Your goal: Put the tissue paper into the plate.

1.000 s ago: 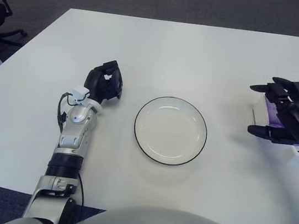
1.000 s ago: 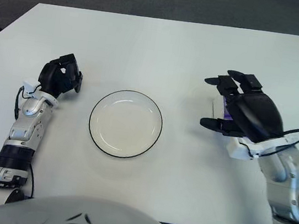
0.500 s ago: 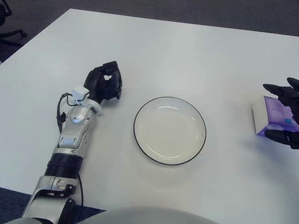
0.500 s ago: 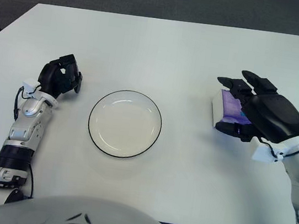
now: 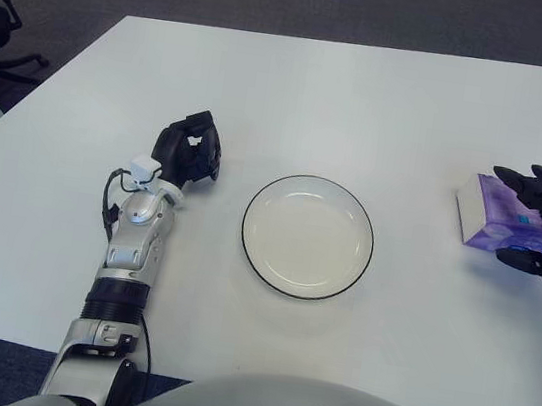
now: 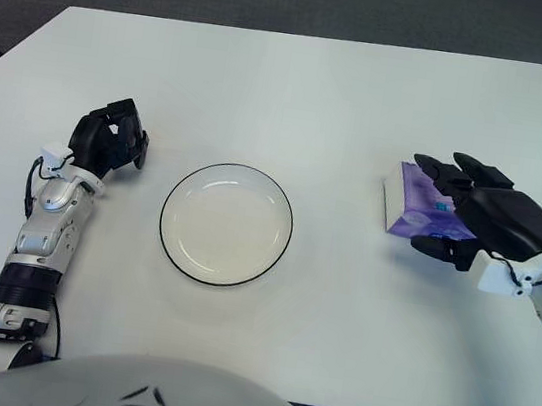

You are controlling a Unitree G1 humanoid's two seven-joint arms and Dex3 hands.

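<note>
Fingers of the left hand (image 6: pixel 109 145) are curled in on themselves and hold nothing; that hand shows at the left of the white table (image 6: pixel 299 76), just beside the plate's left edge and apart from it, with its forearm running back toward the robot's body. Moving rightward, the plate (image 6: pixel 226 224) lies near the middle of the table, white with a thin dark rim, bare inside. Well to the right of it is the tissue paper (image 6: pixel 420 206), a soft purple-and-white packet on the table surface, its long axis running roughly side to side as the head camera sees it, its white end face turned toward the plate. The right hand (image 6: pixel 486 218) is at the packet from the right side, dark fingers (image 6: pixel 439 170) stretched over the far part of the purple top and the thumb showing at the near edge, so the packet lies to the left of the palm, between the fingers and the thumb; they are still spread wide about it and have not closed. By this reading the right hand is far nearer the packet than the left, and the carry would run leftward across bare table to the plate. Counted: one plate, one tissue packet, two hands.
</note>
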